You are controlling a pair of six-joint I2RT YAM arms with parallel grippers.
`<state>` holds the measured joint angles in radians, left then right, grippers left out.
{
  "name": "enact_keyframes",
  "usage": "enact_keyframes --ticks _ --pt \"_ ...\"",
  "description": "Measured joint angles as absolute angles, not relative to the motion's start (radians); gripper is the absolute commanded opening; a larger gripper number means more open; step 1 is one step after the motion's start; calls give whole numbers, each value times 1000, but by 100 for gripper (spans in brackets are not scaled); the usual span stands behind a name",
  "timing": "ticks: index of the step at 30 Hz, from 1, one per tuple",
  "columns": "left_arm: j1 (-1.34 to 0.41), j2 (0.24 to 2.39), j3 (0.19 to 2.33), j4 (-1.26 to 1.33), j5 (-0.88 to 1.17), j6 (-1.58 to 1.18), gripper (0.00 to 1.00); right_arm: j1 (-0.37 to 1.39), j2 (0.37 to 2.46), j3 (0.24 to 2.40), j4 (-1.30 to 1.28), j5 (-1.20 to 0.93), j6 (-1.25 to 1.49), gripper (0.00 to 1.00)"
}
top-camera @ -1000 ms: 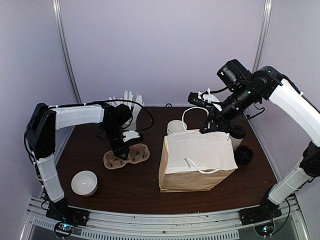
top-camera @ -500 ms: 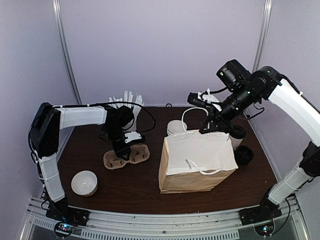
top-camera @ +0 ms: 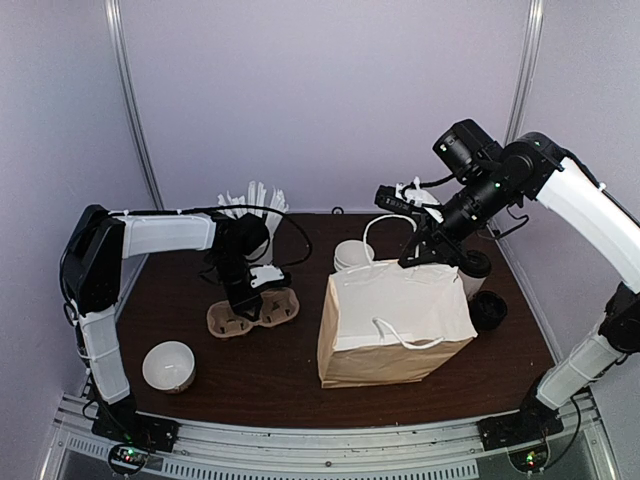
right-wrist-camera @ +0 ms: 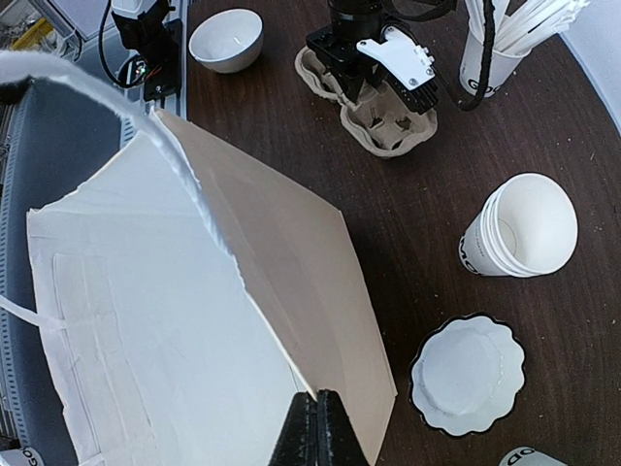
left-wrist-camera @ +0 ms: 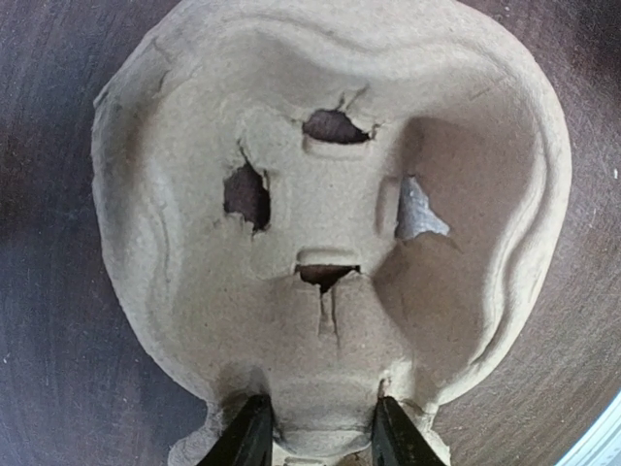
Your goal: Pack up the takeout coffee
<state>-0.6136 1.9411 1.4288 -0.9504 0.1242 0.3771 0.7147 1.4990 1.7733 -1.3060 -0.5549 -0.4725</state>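
Left of the paper bag [top-camera: 395, 325], the left gripper [top-camera: 250, 298] touches the cup carrier [top-camera: 284, 310]; the right gripper [top-camera: 422, 258] pinches the bag's rim.

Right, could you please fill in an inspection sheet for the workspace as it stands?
Surface: dark brown table.
Job's things: coffee lidded and upright behind the bag's right corner; bag standing; carrier flat on the table.
Clutter: bowl, cup stack, lids, straws.
Grippers: left gripper astride the carrier's narrow middle, grip unclear; right gripper shut on the bag's top edge.
Cables: black cable looping off the left arm above the table.
Surroundings: pale walls; nothing else seen.
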Motion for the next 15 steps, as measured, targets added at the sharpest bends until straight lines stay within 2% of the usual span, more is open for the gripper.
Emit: enact_keyframes --ticks 9,15 --pt "-616 1931 1429 -959 141 368 34 715 1499 1758 -1306 -560 -472 0" --pt "-624 1803 1430 -975 189 338 34 715 1499 1751 -1306 -561 -472 0"
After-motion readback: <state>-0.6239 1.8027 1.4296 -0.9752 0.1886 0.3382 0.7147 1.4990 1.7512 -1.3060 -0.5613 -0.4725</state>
